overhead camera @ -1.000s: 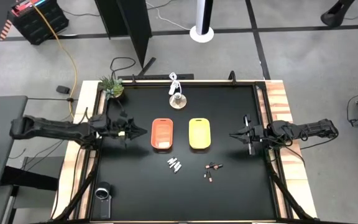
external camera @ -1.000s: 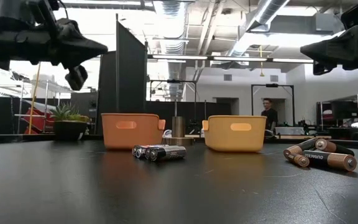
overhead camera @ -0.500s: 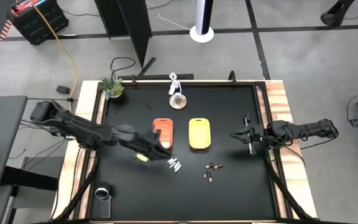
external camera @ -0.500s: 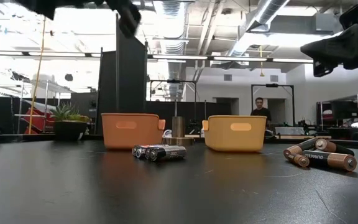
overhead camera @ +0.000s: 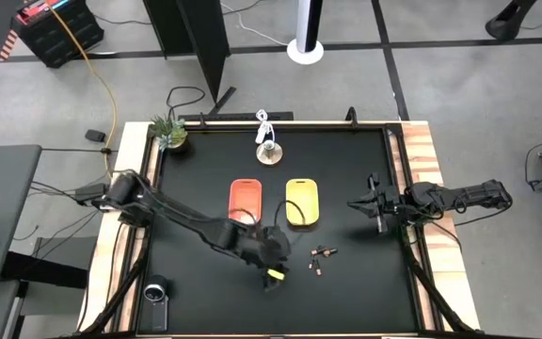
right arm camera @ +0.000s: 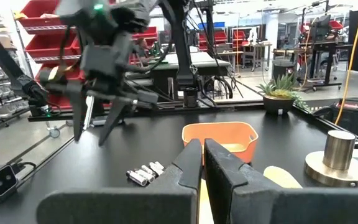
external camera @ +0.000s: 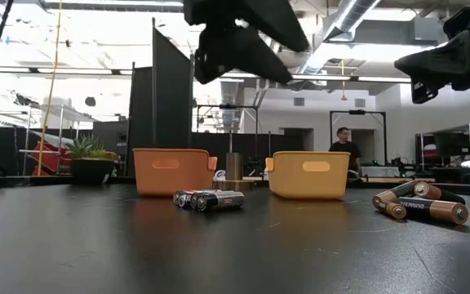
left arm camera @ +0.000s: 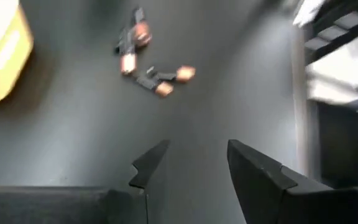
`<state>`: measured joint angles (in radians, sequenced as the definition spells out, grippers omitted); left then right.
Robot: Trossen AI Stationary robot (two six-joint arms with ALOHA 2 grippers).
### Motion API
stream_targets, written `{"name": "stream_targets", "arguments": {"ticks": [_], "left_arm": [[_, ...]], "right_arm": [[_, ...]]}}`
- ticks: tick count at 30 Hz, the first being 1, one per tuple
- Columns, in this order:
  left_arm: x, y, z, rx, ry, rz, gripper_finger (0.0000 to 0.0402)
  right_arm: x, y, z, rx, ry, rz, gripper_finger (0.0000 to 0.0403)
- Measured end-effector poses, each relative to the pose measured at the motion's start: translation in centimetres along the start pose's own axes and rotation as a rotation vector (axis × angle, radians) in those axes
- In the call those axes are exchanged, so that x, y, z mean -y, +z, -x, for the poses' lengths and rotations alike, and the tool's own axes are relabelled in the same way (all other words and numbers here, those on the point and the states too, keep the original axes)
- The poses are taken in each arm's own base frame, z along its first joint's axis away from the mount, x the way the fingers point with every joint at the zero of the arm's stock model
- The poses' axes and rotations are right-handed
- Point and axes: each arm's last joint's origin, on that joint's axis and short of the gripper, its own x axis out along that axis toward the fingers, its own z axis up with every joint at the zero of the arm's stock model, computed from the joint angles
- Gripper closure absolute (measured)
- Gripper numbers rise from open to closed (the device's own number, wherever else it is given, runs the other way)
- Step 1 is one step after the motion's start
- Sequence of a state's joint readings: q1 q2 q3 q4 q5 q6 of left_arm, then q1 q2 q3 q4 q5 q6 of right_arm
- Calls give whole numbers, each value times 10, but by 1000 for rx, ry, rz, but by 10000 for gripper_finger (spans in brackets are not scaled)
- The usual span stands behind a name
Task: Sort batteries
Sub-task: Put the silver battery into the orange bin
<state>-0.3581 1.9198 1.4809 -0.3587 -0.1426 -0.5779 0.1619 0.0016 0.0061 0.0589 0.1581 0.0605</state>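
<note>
My left end effector (overhead camera: 273, 256) hangs above the black worktop (overhead camera: 196, 292), over the near-centre area, just near of the orange tray (overhead camera: 246, 201) and the yellow tray (overhead camera: 302, 201). Its two fingers (left arm camera: 149, 163) stand apart with nothing between them; in the left wrist view bare worktop shows through the gap.

Silvery-white batteries (external camera: 210, 199): a small cluster lying on their sides on the worktop, in front of the orange tray in the low view, touching one another. In the high view my left arm covers them. The right wrist view shows them (right arm camera: 144, 173) lying beside the orange tray (right arm camera: 219, 138), below my left end effector (right arm camera: 101, 109).

Dark batteries with copper ends (overhead camera: 321, 259): a loose group on the worktop, near and to the right of the yellow tray, just right of my left end effector. They also show in the left wrist view (left arm camera: 148, 59) and in the low view (external camera: 420, 202), lying flat, some touching.

My right end effector (overhead camera: 354, 202) waits at the right side of the worktop, raised, fingers (right arm camera: 191, 163) pressed together and holding nothing.

Both trays sit side by side at centre, apart from each other.
</note>
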Motion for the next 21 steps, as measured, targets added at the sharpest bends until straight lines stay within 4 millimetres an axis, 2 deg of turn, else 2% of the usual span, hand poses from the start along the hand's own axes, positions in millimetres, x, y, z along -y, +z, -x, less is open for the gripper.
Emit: {"name": "stream_targets", "arguments": {"ticks": [4,11,17,21], "left_arm": [[15,0,-12,-87,109,-15,246],[19,-29,-33,-278,311,52,246],[28,-33,-28,-178,386,74,246],[31,-39,-32,-177,401,71,246]], "right_arm": [[0,0,0,0,0,0,365],[0,0,0,-6,0,1,365],[0,-1,0,-6,0,1,365],[0,-1,0,-6,0,6,365]]}}
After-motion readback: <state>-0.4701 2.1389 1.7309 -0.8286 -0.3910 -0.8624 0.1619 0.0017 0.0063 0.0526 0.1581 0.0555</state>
